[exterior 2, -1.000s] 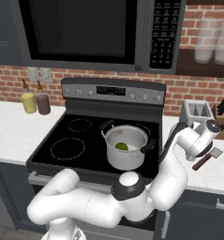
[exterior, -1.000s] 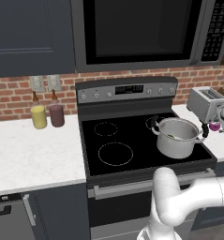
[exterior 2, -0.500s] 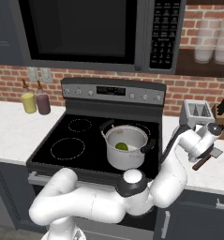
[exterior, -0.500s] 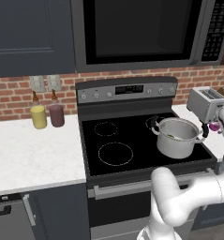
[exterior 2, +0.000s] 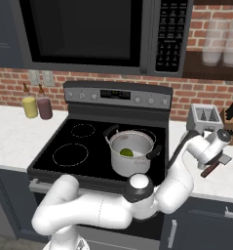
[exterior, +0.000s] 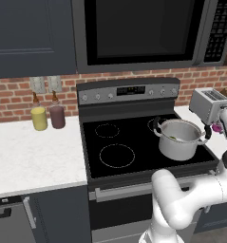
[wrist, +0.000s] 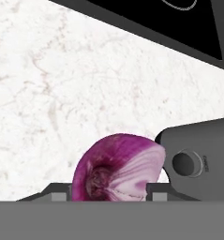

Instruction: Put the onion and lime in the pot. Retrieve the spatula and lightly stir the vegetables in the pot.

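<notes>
The purple onion (wrist: 115,168) lies on the white counter right of the stove, and its small purple shape (exterior: 216,127) also shows in the left base view. My gripper (wrist: 108,188) is down over it with one fingertip against each of its sides. The steel pot (exterior 2: 131,152) stands on the stove's front right burner with the green lime (exterior 2: 126,152) inside it. The toaster's dark grey end is right beside the onion, its round button showing; the spatula's handle (exterior 2: 211,168) shows below my hand.
A silver toaster (exterior: 207,102) stands on the counter just behind my hand. The black stove edge (wrist: 146,33) runs close by the onion. Two bottles (exterior: 48,116) stand on the left counter by the brick wall. A knife block (exterior 2: 232,114) is at the far right.
The jaws have come in from wide open onto the onion. The arm has moved; the pot and lime stand where they were.
</notes>
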Robot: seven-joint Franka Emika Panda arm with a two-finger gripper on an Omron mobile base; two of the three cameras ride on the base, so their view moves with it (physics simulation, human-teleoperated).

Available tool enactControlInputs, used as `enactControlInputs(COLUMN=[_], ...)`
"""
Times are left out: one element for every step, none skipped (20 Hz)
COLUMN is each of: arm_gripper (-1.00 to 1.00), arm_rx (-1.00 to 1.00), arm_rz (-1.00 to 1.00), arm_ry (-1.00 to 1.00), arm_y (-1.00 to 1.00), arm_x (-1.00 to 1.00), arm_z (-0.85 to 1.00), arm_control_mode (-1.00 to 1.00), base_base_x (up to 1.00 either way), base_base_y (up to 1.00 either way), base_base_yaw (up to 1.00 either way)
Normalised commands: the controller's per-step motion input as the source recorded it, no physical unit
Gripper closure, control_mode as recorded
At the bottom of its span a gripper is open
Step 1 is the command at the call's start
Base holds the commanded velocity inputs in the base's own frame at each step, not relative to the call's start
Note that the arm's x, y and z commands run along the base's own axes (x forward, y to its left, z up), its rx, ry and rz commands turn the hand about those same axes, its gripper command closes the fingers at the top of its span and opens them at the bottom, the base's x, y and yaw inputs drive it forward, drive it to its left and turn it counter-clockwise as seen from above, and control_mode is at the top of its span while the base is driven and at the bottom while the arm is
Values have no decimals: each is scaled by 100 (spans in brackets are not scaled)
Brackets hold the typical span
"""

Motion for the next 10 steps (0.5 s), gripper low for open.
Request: enactControlInputs(arm_gripper=[100, 100, 100, 100, 100, 100, 100, 100, 100, 100], arm_rx=[0, 0, 0, -2, -3, -5, -6, -6, -5, -5], arm_rz=[0, 0, 0, 0, 0, 0, 0, 0, 1, 0], arm_ry=[0, 0, 1, 0, 0, 0, -12, -18, -26, -22], arm_y=[0, 0, 0, 1, 6, 19, 31, 56, 63, 71], arm_x=[33, 28, 29, 21, 14, 0, -29, -62, -100, -98], arm_z=[-41, -44, -50, -53, -54, -43, -16, 0, 8, 25], arm_control_mode=[-100, -100, -100, -100, -100, -100, -100, -100, -100, -100], base_base_x=[0, 0, 0, 0, 0, 0, 0, 0, 0, 0], base_base_y=[0, 0, 0, 0, 0, 0, 0, 0, 0, 0], base_base_yaw=[0, 0, 0, 0, 0, 0, 0, 0, 0, 0])
